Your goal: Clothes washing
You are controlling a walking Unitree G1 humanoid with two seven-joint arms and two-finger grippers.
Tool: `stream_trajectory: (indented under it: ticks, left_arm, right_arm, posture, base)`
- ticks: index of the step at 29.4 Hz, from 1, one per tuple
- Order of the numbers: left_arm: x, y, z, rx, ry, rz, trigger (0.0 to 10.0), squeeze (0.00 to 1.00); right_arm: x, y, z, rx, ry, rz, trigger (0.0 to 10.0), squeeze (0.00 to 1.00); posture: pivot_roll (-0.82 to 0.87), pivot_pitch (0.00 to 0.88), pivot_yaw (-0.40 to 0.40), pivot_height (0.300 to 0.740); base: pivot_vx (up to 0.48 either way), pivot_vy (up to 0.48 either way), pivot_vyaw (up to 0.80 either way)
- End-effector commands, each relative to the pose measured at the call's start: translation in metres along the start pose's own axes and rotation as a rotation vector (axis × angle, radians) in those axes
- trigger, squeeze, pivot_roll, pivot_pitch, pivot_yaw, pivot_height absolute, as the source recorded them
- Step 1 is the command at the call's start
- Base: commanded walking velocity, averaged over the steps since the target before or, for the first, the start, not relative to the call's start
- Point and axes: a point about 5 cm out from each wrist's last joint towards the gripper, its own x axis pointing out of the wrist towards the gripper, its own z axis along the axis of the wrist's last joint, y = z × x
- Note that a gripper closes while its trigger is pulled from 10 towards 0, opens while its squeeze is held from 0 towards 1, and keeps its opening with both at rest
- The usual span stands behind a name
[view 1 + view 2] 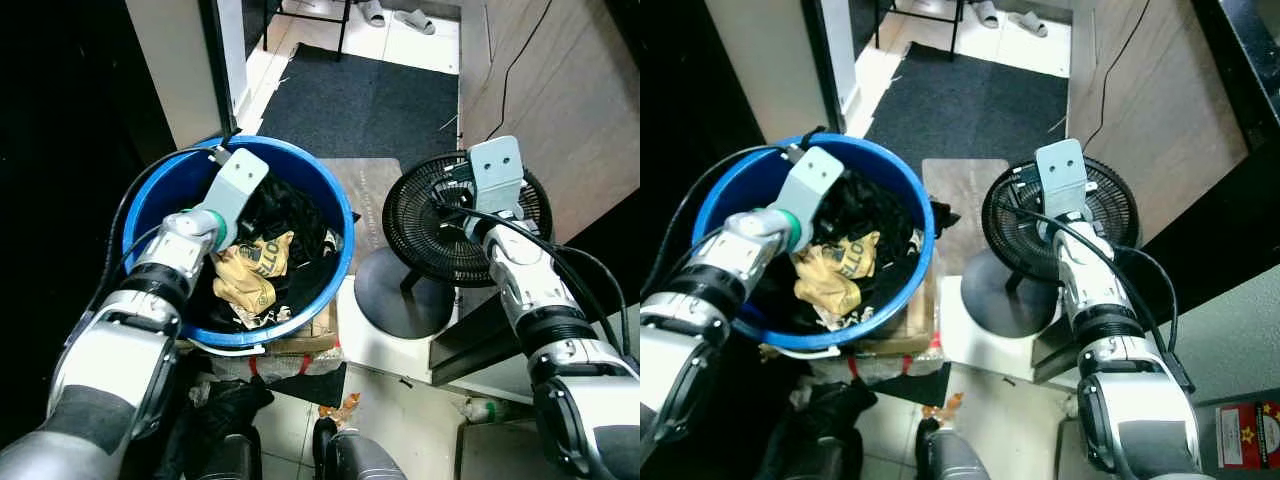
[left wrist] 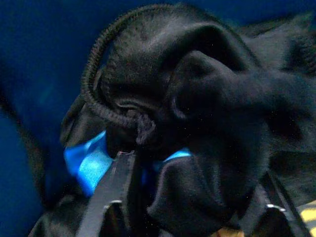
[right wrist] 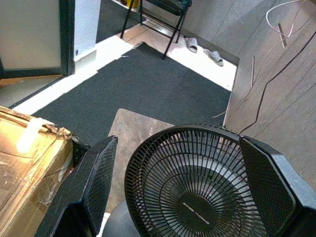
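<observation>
Reaching down into the blue bucket [image 1: 338, 215] at the left, the left gripper [image 2: 187, 197] is at the picking-up stage of the washing job: its jaws stand apart around a fold of black garment [image 2: 197, 113], with cloth bunched between them, though I cannot tell whether they have closed enough to hold it. The bucket carries a heap of dark clothes [image 1: 290, 215] and a tan piece with dark lettering [image 1: 250, 270] lying near the middle. The next move, as I judge it, calls for closing on that black fold and lifting it straight up, clear of the rim, without dragging the corded edge or the tan piece along.

To the right, the right gripper [image 3: 177, 163] hovers above a black floor fan [image 1: 465, 220] with its jaws wide and nothing between them.

The bucket rests on a cardboard box [image 3: 29, 158] on a pale tiled floor [image 1: 400, 410]; beyond lie a dark mat [image 1: 370, 100], slippers [image 1: 400, 15] and a wood-panelled wall [image 1: 560, 110].
</observation>
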Motion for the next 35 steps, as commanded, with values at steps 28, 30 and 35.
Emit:
stream_trajectory:
  ticks: [28,30,35]
  left_arm:
    - [-0.046,0.061,0.057,-0.040,-0.462,0.348,10.0,0.00]
    - [-0.046,0.061,0.057,-0.040,-0.462,0.348,10.0,0.00]
    - [-0.074,0.054,0.074,-0.097,-0.619,0.305,10.0,0.00]
  right_arm:
    - [0.003,0.004,0.013,0.063,-0.071,-0.047,10.0,0.00]
    - [0.003,0.004,0.013,0.063,-0.071,-0.047,10.0,0.00]
    - [0.007,0.010,0.038,0.127,-0.185,-0.075,10.0,0.00]
  posture:
    - [0.03,0.184,-0.007,0.740]
    - [0.03,0.184,-0.007,0.740]
    - [0.05,0.154,-0.019,0.740]
  base:
    - [0.000,0.000,0.00]
    - [0.000,0.000,0.00]
    - [0.000,0.000,0.00]
